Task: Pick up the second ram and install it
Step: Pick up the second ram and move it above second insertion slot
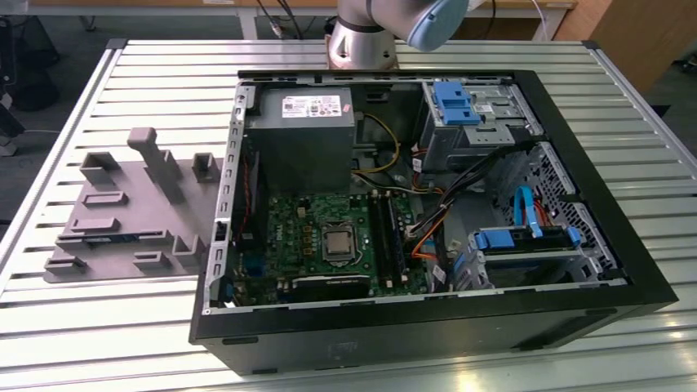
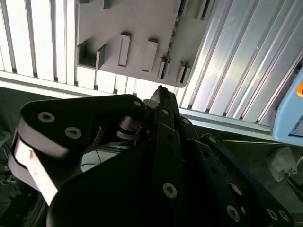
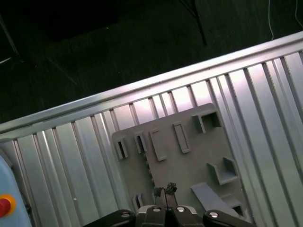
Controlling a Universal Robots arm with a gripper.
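The second ram [image 1: 111,238] is a thin blue-green stick lying in the grey fixture plate [image 1: 120,204] on the table, at the exterior view's left of the open computer case [image 1: 436,204]. In the first wrist view it shows as a narrow notched strip [image 3: 148,172] in the plate [image 3: 189,161]. My gripper [image 3: 164,191] hangs high above that plate, close over the strip. Its fingertips [image 3: 170,188] are pressed together with nothing between them. In the second wrist view the black fingers [image 2: 161,94] meet at a point over the plate's edge [image 2: 137,42]. The black memory slots [image 1: 386,235] lie on the green motherboard.
The case stands on a slatted aluminium table [image 1: 130,73] with a raised black rim [image 1: 436,314] around the open side. Inside are a grey power supply [image 1: 299,139], blue drive-bay clips [image 1: 452,102] and loose cables [image 1: 436,229]. The arm's base [image 1: 365,33] stands behind the case.
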